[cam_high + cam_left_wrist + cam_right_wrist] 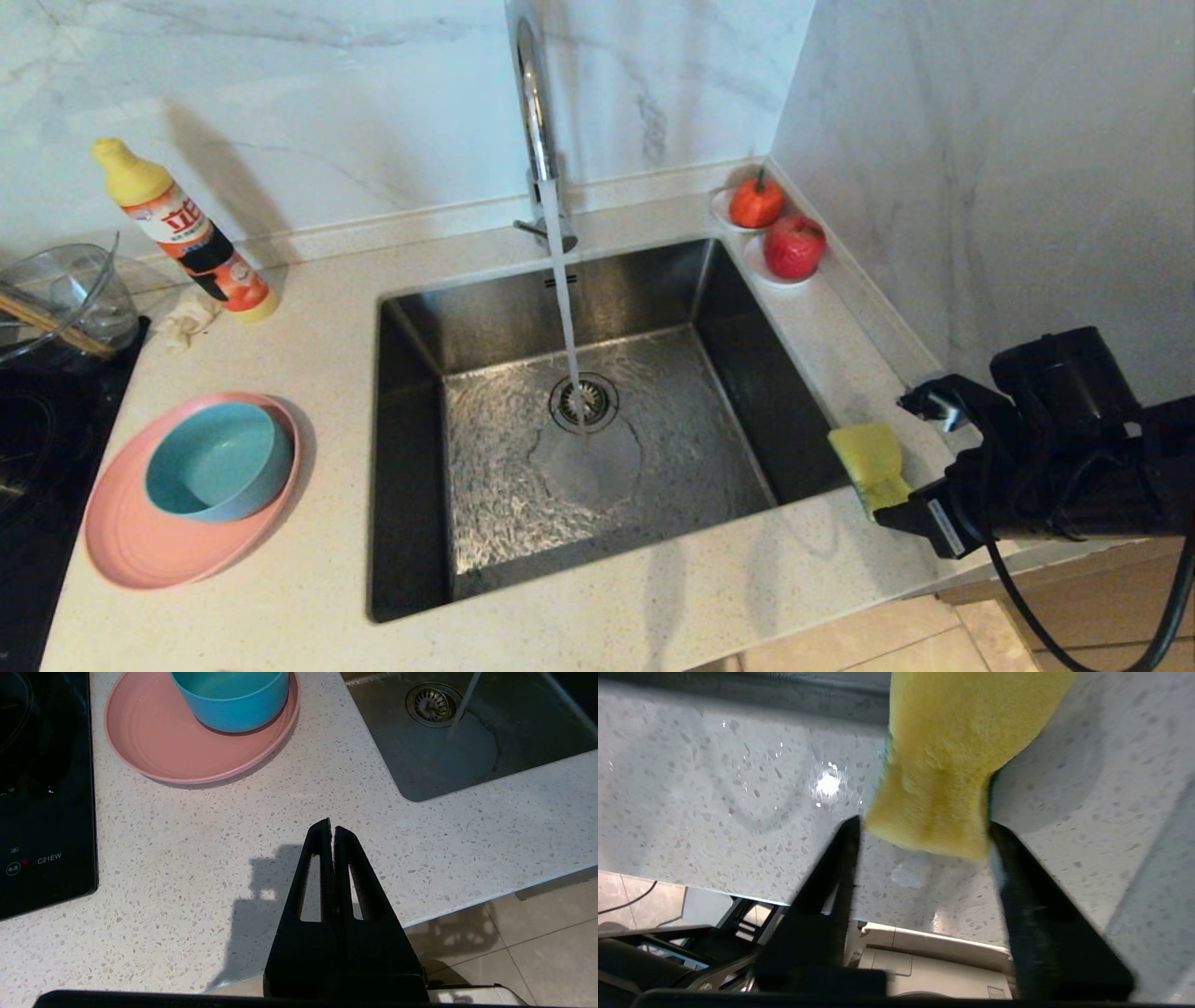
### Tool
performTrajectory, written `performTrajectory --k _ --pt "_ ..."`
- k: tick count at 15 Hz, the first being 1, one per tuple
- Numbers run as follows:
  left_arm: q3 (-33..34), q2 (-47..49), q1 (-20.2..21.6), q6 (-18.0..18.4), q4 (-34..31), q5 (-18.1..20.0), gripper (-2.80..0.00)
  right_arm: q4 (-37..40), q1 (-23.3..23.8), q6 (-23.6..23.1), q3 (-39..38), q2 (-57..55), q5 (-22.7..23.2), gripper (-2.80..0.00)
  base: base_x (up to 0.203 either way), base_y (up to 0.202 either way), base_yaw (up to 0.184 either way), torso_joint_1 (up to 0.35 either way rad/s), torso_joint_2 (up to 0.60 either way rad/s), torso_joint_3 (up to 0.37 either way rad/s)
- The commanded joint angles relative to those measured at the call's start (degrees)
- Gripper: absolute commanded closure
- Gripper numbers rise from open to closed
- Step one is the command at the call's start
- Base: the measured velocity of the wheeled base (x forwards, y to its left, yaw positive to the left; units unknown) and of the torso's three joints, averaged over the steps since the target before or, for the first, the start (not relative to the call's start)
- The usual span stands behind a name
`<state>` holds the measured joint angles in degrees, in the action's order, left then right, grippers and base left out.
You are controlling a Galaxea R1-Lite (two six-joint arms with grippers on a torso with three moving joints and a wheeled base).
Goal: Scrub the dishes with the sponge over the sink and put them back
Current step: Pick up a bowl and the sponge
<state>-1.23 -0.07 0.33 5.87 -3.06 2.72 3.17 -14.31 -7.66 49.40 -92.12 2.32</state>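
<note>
Right pincer (924, 826) fingers straddle the sponge's (952, 765) waist, seemingly just touching it; squeeze squarely before lifting from the counter (714, 788); left pincer (331, 828) rests together.

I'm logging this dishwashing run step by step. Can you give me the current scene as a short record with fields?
Sponge: yellow foam sponge on the speckled counter, at the steel sink's right edge
Right tool: fingers on both sides of the sponge's end
Left tool: shut, over the counter's front edge
Dishes: teal-blue bowl sitting on pink plate, left of sink
Faucet: chrome faucet running
</note>
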Motion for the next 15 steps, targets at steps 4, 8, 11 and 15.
performTrajectory --k 4,8,11,15 --pt "0.0 -0.01 0.02 0.04 -0.02 0.01 0.0 -0.27 0.24 0.01 -0.18 -0.7 -0.03 0.0 0.0 0.0 0.0 0.0 0.0 0.0" --pt "0.0 -0.01 0.02 0.1 -0.02 0.01 0.0 -0.27 0.24 0.01 0.59 -0.25 -0.03 0.0 0.0 0.0 0.0 0.0 0.0 0.0" --pt "0.0 -0.01 0.02 0.02 -0.02 0.01 0.0 0.08 1.46 -0.33 1.39 0.35 -0.12 0.0 0.0 0.0 0.0 0.0 0.0 0.0" --pt "0.0 -0.01 0.02 0.02 -0.02 0.01 0.0 -0.15 2.09 -0.38 2.45 3.21 0.24 0.0 0.0 0.0 0.0 0.0 0.0 0.0"
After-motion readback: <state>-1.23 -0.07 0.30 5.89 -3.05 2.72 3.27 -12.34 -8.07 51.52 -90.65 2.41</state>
